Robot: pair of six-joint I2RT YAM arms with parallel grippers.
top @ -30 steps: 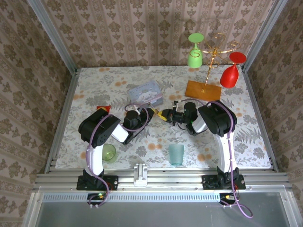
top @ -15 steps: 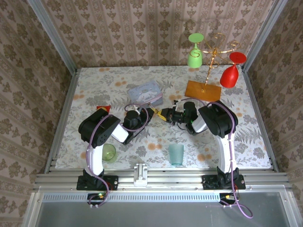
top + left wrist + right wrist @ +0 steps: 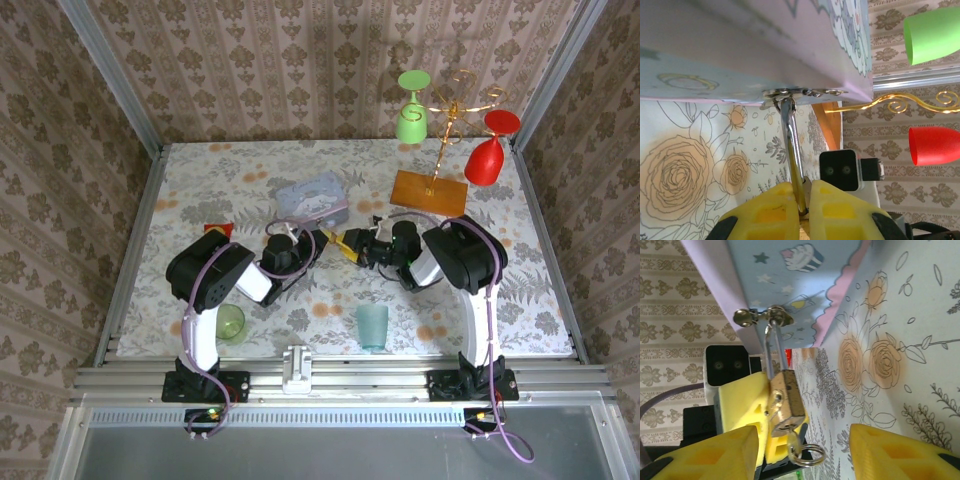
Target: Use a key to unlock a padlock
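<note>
Hanging padlock (image 3: 785,402), key (image 3: 791,438) inserted, btwn spread right hand (image 3: 805,436)

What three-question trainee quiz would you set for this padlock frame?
1. True or false: the right end effector is open, and the key sits in the padlock.
2. The padlock's shackle passes through: A) the hasp of the blue tin; B) the gold rack; C) the teal cup.
3. Which end effector grips the padlock?
Key: 1 true; 2 A; 3 left end effector.
</note>
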